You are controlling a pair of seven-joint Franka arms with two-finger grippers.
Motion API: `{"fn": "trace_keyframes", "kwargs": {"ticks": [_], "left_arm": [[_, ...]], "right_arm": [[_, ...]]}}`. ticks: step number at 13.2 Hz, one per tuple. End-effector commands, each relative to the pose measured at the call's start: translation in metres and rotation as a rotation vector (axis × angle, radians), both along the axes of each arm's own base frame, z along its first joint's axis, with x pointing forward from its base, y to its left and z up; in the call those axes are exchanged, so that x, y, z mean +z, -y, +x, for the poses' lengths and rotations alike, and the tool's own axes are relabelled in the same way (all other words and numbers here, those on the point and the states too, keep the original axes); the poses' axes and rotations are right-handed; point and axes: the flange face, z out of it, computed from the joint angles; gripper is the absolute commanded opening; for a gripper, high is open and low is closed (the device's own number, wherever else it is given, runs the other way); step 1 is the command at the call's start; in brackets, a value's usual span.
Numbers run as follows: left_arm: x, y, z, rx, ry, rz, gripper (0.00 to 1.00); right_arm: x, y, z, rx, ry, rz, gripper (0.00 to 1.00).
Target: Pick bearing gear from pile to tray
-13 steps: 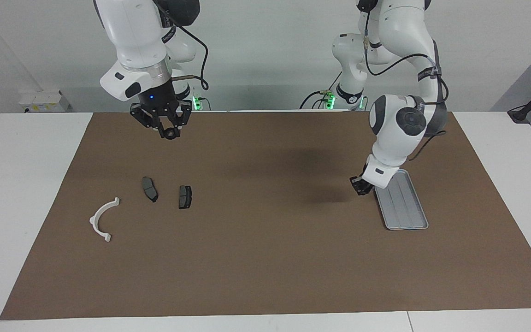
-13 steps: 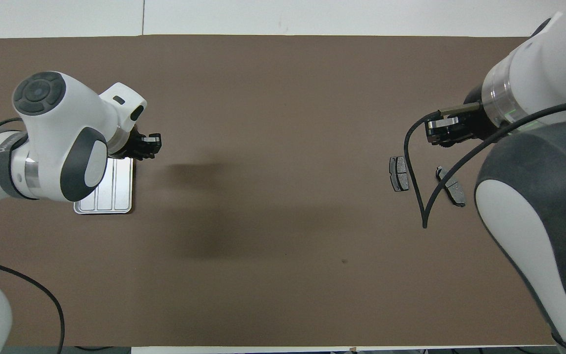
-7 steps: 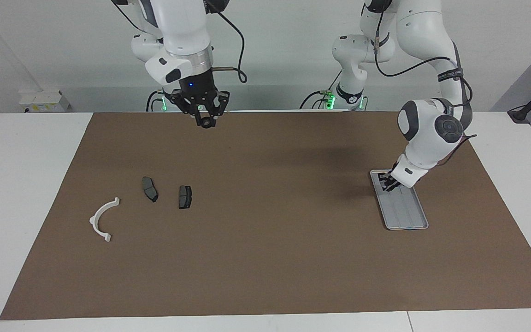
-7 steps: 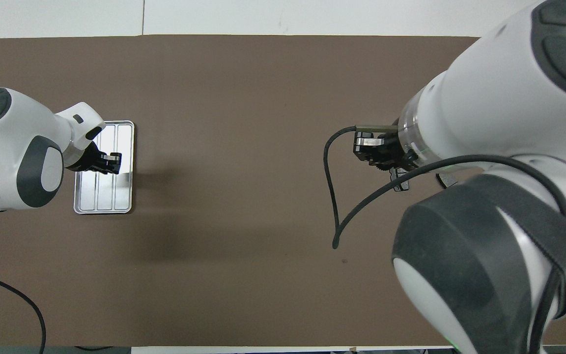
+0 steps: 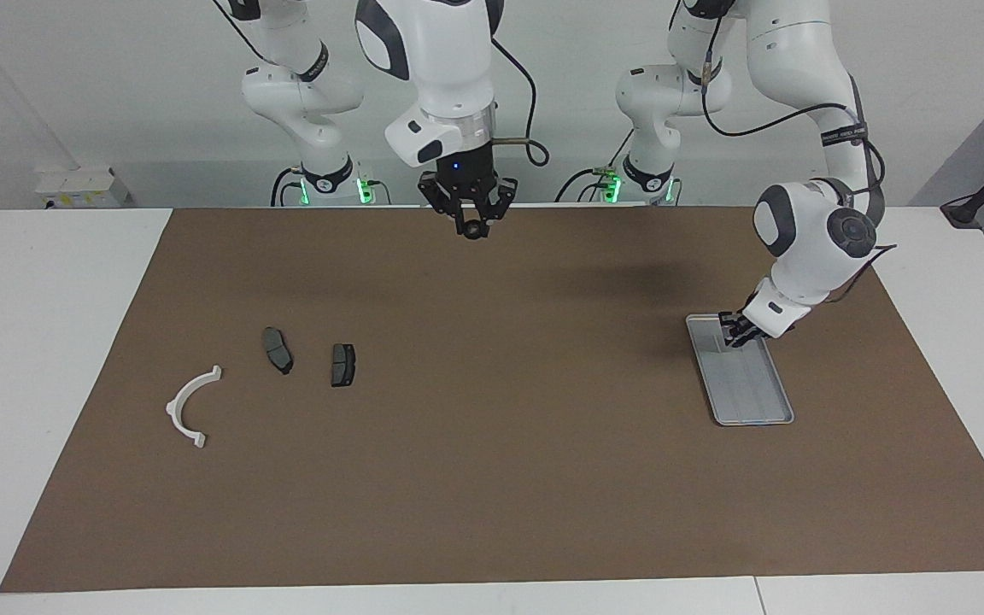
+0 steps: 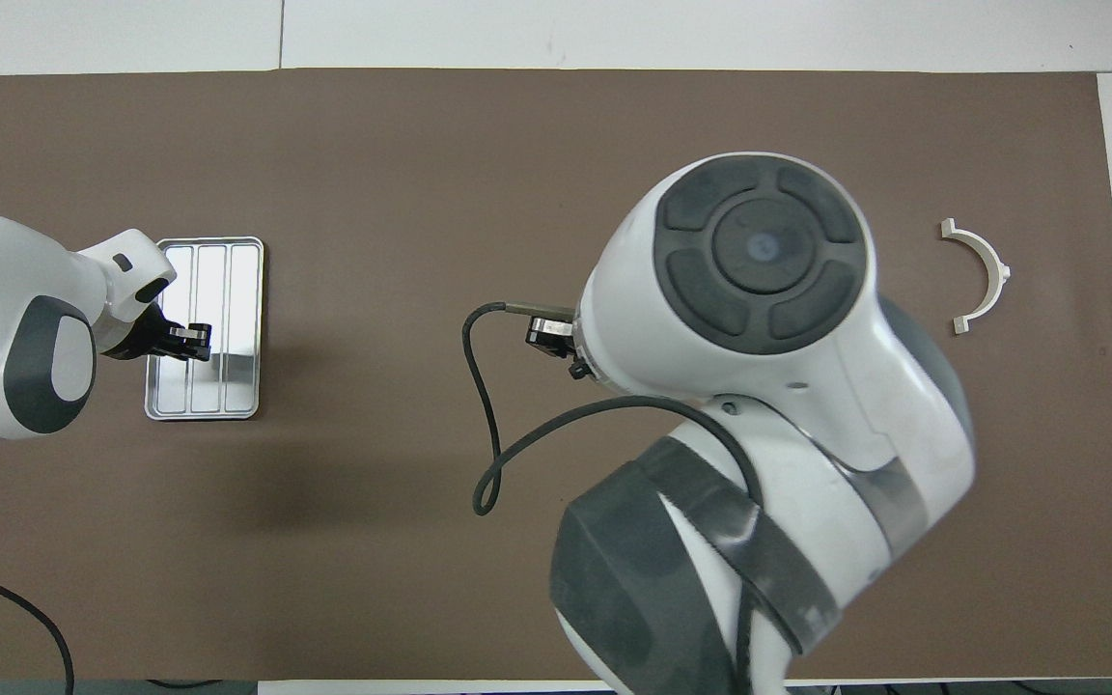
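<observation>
Gripping: right gripper (image 5: 475,229), raised over the mat (image 5: 492,478), clamps a small black round gear (image 5: 476,230).
Left gripper (image 5: 735,334): fingers partly open, most likely holding something small, over the tray (image 5: 757,401).
Facing view only: two pads (image 5: 277,349) (image 5: 342,365); overhead, the right arm hides them.
Bracket (image 6: 981,275): both views.

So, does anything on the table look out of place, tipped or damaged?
Nothing stands out. The white bracket and two brake pads lie flat on the mat. The tray lies flat, slightly askew to the mat edge. The right gripper holds a small black round piece.
</observation>
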Motion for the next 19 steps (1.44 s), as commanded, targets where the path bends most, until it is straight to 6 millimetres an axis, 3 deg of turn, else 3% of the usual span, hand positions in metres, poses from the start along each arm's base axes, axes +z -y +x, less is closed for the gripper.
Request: {"fn": "trace_keyframes", "kwargs": {"ticks": [1, 4, 6, 7, 9, 12, 16, 17, 18, 19], "left_arm": [[-0.003, -0.012, -0.019, -0.016, 0.03, 0.004, 0.03], [-0.004, -0.012, -0.02, -0.014, 0.031, 0.004, 0.03], [-0.005, -0.01, -0.02, -0.013, 0.045, 0.006, 0.03], [-0.008, -0.007, -0.021, -0.014, 0.045, 0.006, 0.03], [-0.013, -0.006, -0.022, -0.014, 0.053, 0.007, 0.04], [-0.022, -0.004, -0.026, -0.014, 0.065, 0.008, 0.05], [-0.024, -0.003, -0.027, -0.014, 0.065, 0.008, 0.1], [-0.025, -0.003, -0.027, -0.014, 0.063, 0.008, 0.22], [-0.026, -0.003, -0.027, -0.014, 0.065, 0.008, 0.57], [-0.025, -0.002, -0.026, -0.014, 0.068, 0.008, 0.77]], "right_arm": [[-0.056, -0.039, 0.011, -0.051, 0.018, -0.025, 0.0], [-0.099, -0.062, 0.021, -0.086, 0.024, -0.009, 0.0], [-0.121, -0.067, 0.028, -0.089, 0.021, 0.0, 0.0], [-0.139, -0.075, 0.029, -0.086, 0.024, -0.001, 0.0], [-0.194, -0.105, 0.027, -0.083, 0.067, -0.035, 0.0], [-0.251, -0.12, 0.031, -0.093, 0.073, -0.022, 0.0], [-0.273, -0.121, 0.036, -0.085, 0.089, 0.008, 0.0], [-0.278, -0.12, 0.037, -0.085, 0.091, 0.007, 0.0], [-0.279, -0.121, 0.037, -0.083, 0.096, 0.013, 0.0], [-0.28, -0.121, 0.037, -0.085, 0.096, 0.016, 0.0]]}}
